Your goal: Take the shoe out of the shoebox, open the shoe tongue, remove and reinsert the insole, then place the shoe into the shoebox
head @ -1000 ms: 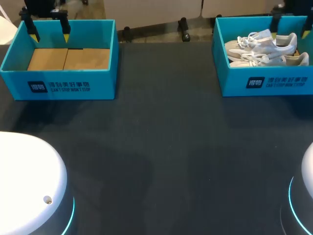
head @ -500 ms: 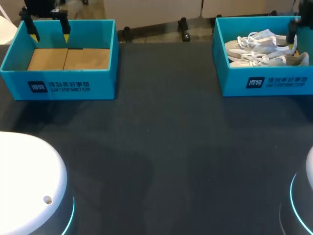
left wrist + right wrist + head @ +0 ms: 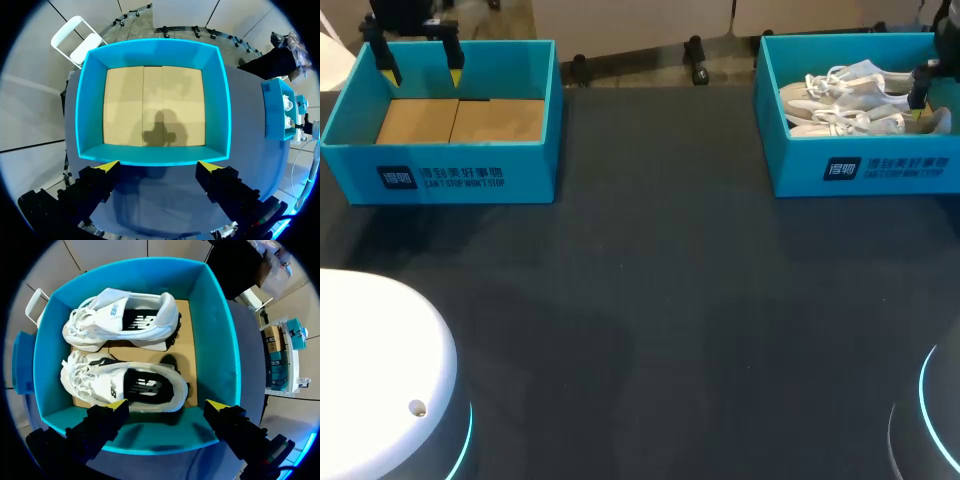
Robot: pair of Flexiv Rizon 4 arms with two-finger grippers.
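- While the left gripper (image 3: 422, 72) has kept still over the far rim of the left box (image 3: 450, 175), the right gripper (image 3: 166, 405) has come in from the far right corner. Within the last second it has dropped over the right box (image 3: 860, 170).
- Its fingers stand wide and hold nothing. They hang above the heel end of the near shoe (image 3: 125, 385), close to the box's near wall (the head view shows just one finger, low by the heels).
- I take this as the approach to the first step: no shoe is gripped yet, and both lie in the right box, soles down, toes left, heels right.
- The left gripper's fingers are wide too, with nothing between them and the left box's cardboard floor (image 3: 155, 107) ahead.
- The far shoe (image 3: 122, 322) lies just beside the near one, perhaps touching it, and loose laces bunch at the toe ends.
- The box walls stand close around the pair, so the near wall may leave little room for a finger, and the laces could snag or drag the far shoe along.
- The bench (image 3: 660, 300) between the boxes looks the likely spot to set the shoe down.
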